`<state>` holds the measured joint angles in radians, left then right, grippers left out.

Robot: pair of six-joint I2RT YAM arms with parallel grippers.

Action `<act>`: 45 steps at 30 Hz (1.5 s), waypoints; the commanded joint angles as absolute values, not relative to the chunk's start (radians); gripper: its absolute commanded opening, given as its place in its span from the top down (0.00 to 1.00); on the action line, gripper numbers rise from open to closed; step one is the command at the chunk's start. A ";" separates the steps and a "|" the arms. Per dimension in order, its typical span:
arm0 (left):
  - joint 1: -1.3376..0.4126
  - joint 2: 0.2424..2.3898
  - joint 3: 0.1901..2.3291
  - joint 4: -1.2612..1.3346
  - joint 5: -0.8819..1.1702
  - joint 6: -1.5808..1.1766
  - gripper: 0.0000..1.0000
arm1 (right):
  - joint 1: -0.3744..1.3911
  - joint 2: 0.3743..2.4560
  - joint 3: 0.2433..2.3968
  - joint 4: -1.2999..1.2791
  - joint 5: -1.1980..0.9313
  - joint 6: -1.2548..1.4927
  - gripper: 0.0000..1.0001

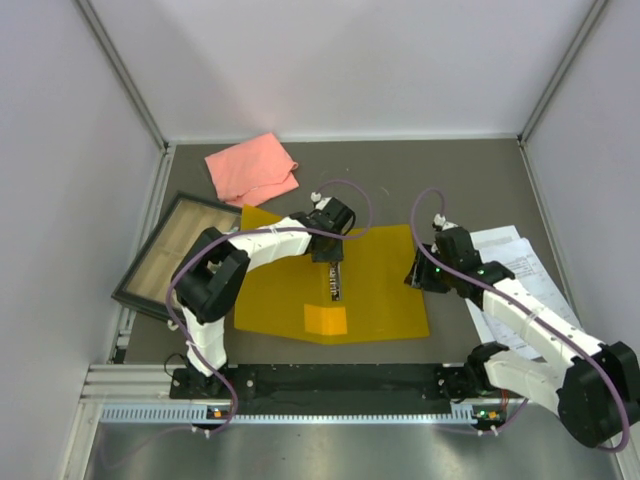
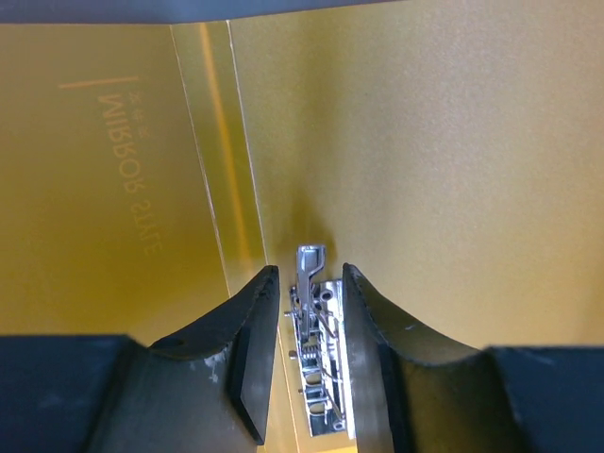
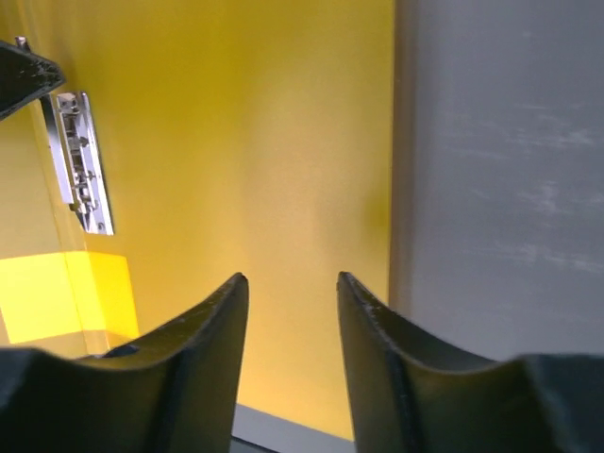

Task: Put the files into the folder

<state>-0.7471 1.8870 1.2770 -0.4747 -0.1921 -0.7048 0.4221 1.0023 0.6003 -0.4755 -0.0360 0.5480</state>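
Observation:
The yellow folder (image 1: 380, 290) lies open and flat in the middle of the table, its metal clip (image 1: 334, 285) along the spine. My left gripper (image 1: 333, 262) hangs over that clip. In the left wrist view its jaws (image 2: 310, 269) stand on either side of the clip's raised lever (image 2: 310, 260), a small gap on each side. My right gripper (image 1: 418, 272) is over the folder's right edge, open, with the yellow sheet (image 3: 236, 123) and the grey table below its jaws (image 3: 291, 276). The files (image 1: 520, 265), white printed sheets, lie to the right of the folder, partly under the right arm.
A pink cloth (image 1: 252, 168) lies at the back left. A black-framed tray (image 1: 165, 255) sits at the left, close to the folder's left edge. A brighter yellow rectangle (image 1: 326, 320) shows on the folder near its front edge. Grey walls enclose the table.

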 commanded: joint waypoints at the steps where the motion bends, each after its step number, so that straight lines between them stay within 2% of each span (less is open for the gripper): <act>1: -0.749 1.913 1.316 -0.483 -0.222 -0.689 0.62 | 0.416 1.051 0.578 -0.370 -0.156 0.566 0.60; 7: -0.749 1.905 1.319 -0.480 -0.244 -0.676 0.67 | 0.417 1.101 0.552 -0.327 -0.172 0.572 0.61; 15: -0.749 1.865 1.307 -0.472 -0.235 -0.669 0.87 | 0.420 1.189 0.512 -0.258 -0.192 0.601 0.62; 22: -0.749 1.818 1.284 -0.459 -0.224 -0.670 0.93 | 0.425 1.246 0.499 -0.224 -0.190 0.610 0.63; 34: -0.732 1.993 1.367 -0.482 -0.244 -0.653 0.88 | 0.426 1.276 0.491 -0.199 -0.203 0.612 0.65; 38: -0.726 2.043 1.396 -0.512 -0.245 -0.658 0.82 | 0.426 1.289 0.491 -0.193 -0.207 0.611 0.65; 42: -0.726 1.994 1.382 -0.517 -0.259 -0.650 0.75 | 0.428 1.289 0.494 -0.193 -0.210 0.607 0.66; 45: -0.726 1.939 1.402 -0.537 -0.256 -0.620 0.64 | 0.428 1.292 0.497 -0.193 -0.212 0.603 0.66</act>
<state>-0.7326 1.9942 1.3895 -0.5011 -0.2405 -0.6483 0.4236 1.2682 0.5041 -0.1932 -0.2218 0.6140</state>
